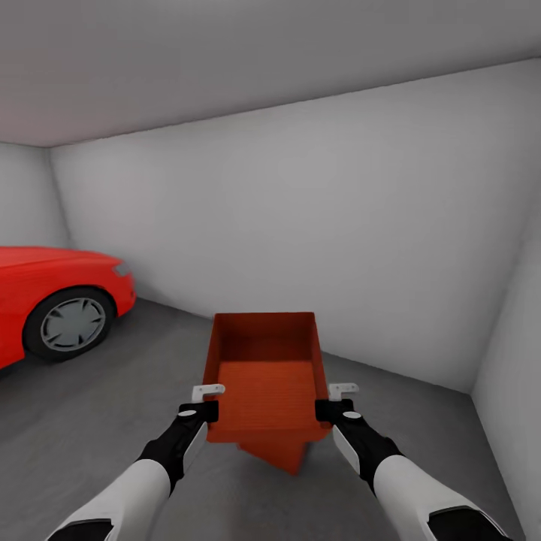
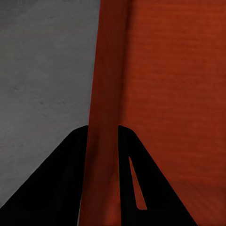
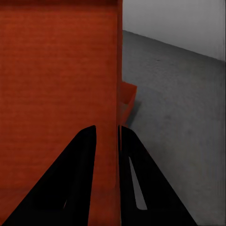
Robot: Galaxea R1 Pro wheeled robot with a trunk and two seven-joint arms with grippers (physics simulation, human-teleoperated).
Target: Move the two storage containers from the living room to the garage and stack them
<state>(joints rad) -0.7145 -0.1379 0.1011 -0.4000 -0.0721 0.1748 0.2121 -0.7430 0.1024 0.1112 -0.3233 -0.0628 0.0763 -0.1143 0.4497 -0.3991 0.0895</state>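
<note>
Garage. Left gripper (image 1: 201, 402) and right gripper (image 1: 336, 400) each pinched shut on a side wall of the red-orange rectangular bin (image 1: 264, 376), held above dark concrete floor (image 1: 113, 406). Second red-orange bin (image 1: 279, 455) partly visible beneath. Red car (image 1: 52, 308) far left.

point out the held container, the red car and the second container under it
held container (image 1: 264, 387), head view, inner bottom
red car (image 1: 45, 274), head view, front wing above the wheel
second container (image 1: 282, 453), head view, corner poking out below
</note>
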